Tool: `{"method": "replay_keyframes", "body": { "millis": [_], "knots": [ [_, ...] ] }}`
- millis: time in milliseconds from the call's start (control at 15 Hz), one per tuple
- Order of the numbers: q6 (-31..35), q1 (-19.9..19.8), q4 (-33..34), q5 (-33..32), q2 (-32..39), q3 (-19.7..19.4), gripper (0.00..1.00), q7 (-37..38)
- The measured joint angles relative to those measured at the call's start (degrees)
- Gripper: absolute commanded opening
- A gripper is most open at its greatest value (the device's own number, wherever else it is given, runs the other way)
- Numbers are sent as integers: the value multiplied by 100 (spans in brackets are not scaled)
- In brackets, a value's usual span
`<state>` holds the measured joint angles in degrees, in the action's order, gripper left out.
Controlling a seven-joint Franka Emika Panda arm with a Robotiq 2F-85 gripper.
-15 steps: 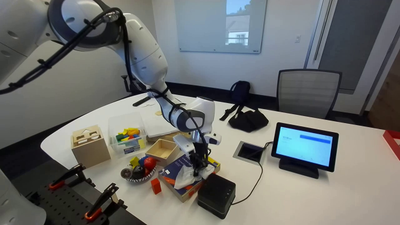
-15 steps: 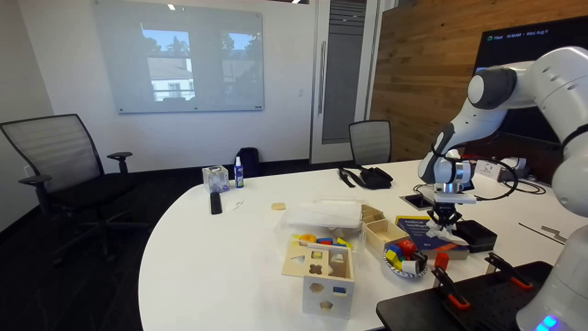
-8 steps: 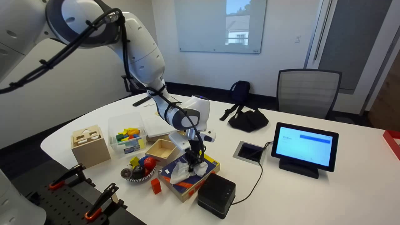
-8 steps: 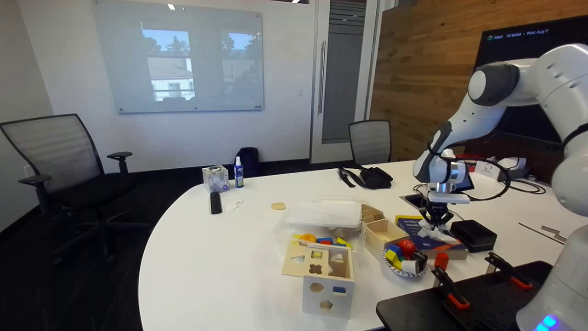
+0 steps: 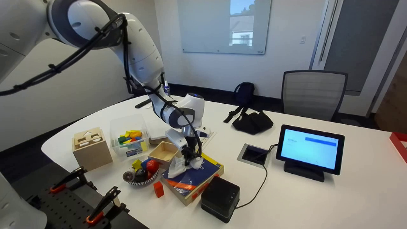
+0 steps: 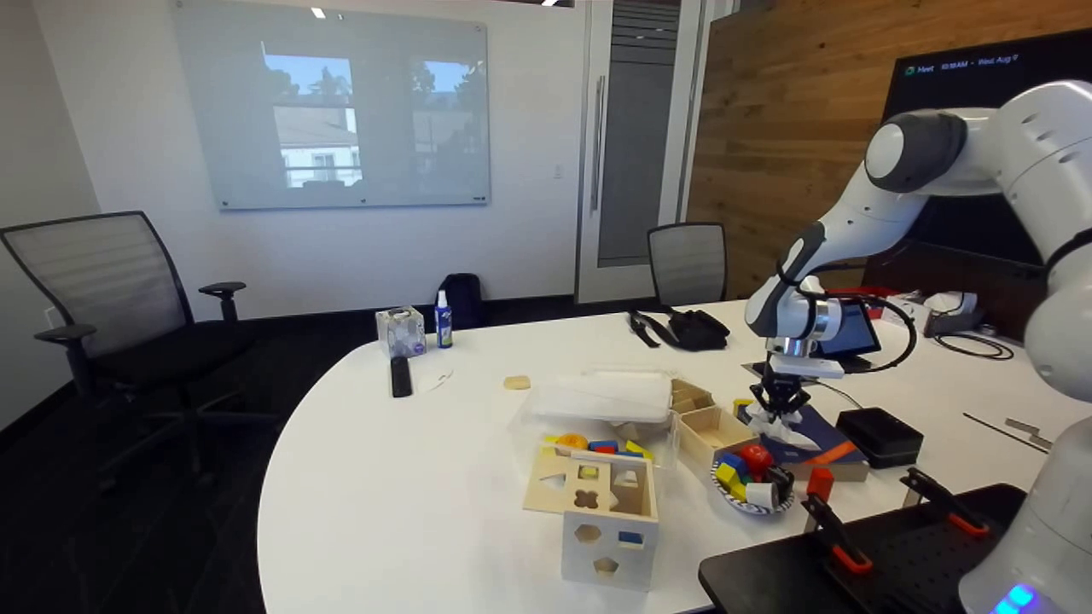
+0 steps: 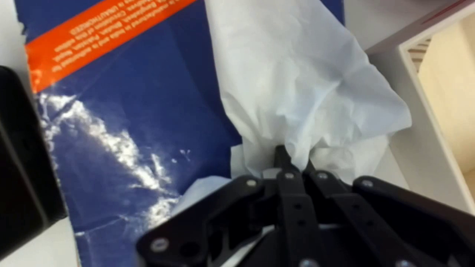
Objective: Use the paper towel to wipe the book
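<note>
The thick dark blue book with an orange-red band lies flat on the table; it shows in both exterior views [image 5: 205, 173] [image 6: 826, 442] and fills the left of the wrist view [image 7: 148, 104]. My gripper [image 5: 189, 161] points down over the book's edge beside the wooden tray. It is shut on the crumpled white paper towel [image 5: 175, 168], which spreads over that side of the cover. In the wrist view the fingertips [image 7: 295, 159] pinch a fold of the towel [image 7: 282, 55]. The towel hides part of the cover, and its underside contact is hidden.
An open wooden tray [image 5: 164, 152] stands close beside the book. A black box [image 5: 220, 198] stands against its opposite side. A patterned bowl of toys [image 5: 144, 183] and a red block [image 5: 158, 189] are near. A tablet [image 5: 310, 148] stands farther off.
My gripper has moved with the towel across the cover, away from the black box and toward the wooden tray. More of the cover near the black box shows. The book stays in place.
</note>
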<state>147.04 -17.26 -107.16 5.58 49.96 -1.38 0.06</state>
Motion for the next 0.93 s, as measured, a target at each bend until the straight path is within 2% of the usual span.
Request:
{"method": "replay_keyframes", "body": {
  "millis": [400,600,800,933],
  "knots": [
    [-65,30,1,-36,-2,43,1,-484],
    [-642,16,12,-43,-22,-8,1,-763],
    [-1172,88,-15,-83,-25,-247,1,-712],
    [-1220,184,-70,-98,-35,-463,1,-527]
  ]
}}
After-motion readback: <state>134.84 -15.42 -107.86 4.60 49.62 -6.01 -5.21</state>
